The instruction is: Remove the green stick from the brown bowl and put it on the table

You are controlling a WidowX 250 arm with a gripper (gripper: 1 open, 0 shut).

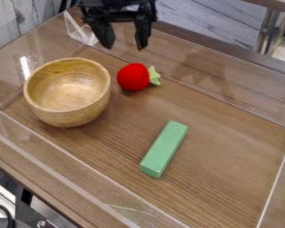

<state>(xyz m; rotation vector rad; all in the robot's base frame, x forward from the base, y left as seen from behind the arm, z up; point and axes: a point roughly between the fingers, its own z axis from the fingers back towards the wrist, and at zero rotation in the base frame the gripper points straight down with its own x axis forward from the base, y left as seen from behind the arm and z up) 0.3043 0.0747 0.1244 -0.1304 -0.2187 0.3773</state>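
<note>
The green stick lies flat on the table, right of centre and toward the front, its long side running diagonally. The brown bowl stands at the left with nothing inside it. My gripper hangs high at the back, above and behind the bowl, far from the stick. Its two dark fingers are spread apart and nothing is between them.
A red strawberry-like toy with green leaves sits just right of the bowl, below the gripper. Low clear acrylic walls run around the table's edges. A clear angled piece stands at the back left corner.
</note>
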